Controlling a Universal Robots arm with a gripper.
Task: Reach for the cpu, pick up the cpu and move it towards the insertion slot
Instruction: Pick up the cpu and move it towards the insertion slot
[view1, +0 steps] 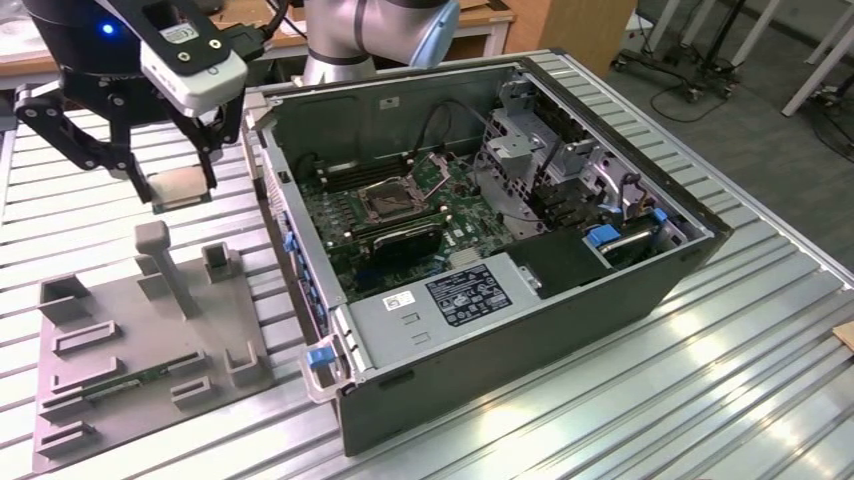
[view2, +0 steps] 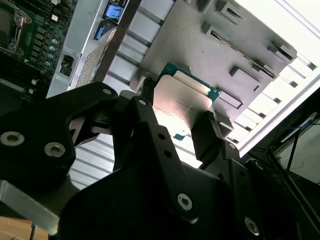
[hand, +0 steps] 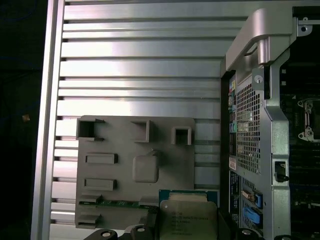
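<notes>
The cpu is a flat square chip with a pale metal top, held in the air to the exterior view's left of the open computer case. My gripper is shut on it, one finger on each side. Both wrist views show the cpu between the black fingers, with a green rim around its metal lid. The insertion slot is the dark-centred socket with a silver frame on the motherboard inside the case, to the exterior view's right of the gripper. The first wrist view catches the insertion slot past the case wall.
A grey plastic holder with upright posts and recesses lies on the slatted metal table below the gripper. A green memory stick lies in it. The case's wall stands between the gripper and the motherboard.
</notes>
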